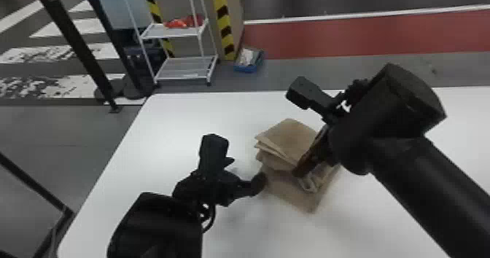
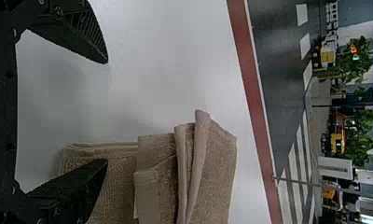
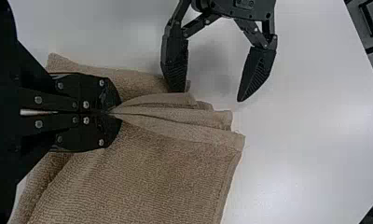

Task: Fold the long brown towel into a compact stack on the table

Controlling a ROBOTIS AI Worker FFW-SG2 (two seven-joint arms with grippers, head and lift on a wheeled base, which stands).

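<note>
The left gripper (image 1: 245,171) spreads its fingers by the towel (image 1: 291,135); the right gripper (image 1: 299,171) pinches it. Rack (image 1: 184,31) and bin (image 1: 248,69) stand beyond the table (image 1: 175,129).

Black arms (silver screws, ridged fingers (image 2: 82,35)).

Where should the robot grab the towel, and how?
Probably by the upper layers' edges, coming from the robot's left. The towel's edges stick out there like pages, so two fingers could pinch them, and the left gripper is open on that side.
</note>
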